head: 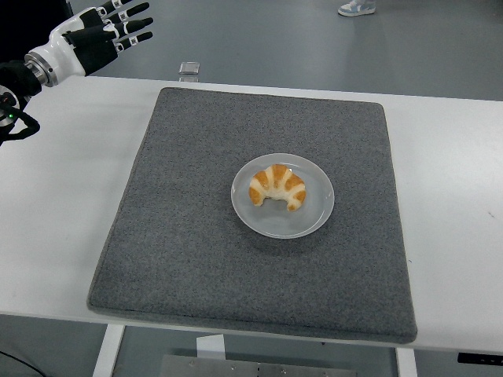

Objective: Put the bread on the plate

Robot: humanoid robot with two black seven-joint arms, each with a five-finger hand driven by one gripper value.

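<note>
— Grey floor behind, white table (55, 196) in front, and a dark grey felt-like mat (196, 236) spread over most of it. Where is the arm?

— Up in the far left corner. Its black forearm barely shows at the picture's edge; the left hand (98, 35), white at the wrist with black fingers, hangs above the table's far rim, past the mat's corner.

— Is it holding anything?

— Nothing. The fingers (135, 23) are stretched out and fanned slightly apart, pointing to the right, palm empty.

— And the bread?

— A golden-brown crescent-shaped croissant (277, 187) with paler stripes. It lies well apart from that hand, off to the hand's right and much nearer our side of the table, resting on a round pale grey plate (314, 216). Its two tips point toward the near edge.

— So the plate is nowhere near the hand either?

— No, the plate sits around the middle of the mat, with a broad stretch of mat between it and the hand. A small clear block-like object (189, 68) lies on the far edge of the table, just right of and below the fingertips; I cannot tell what it is.
</note>
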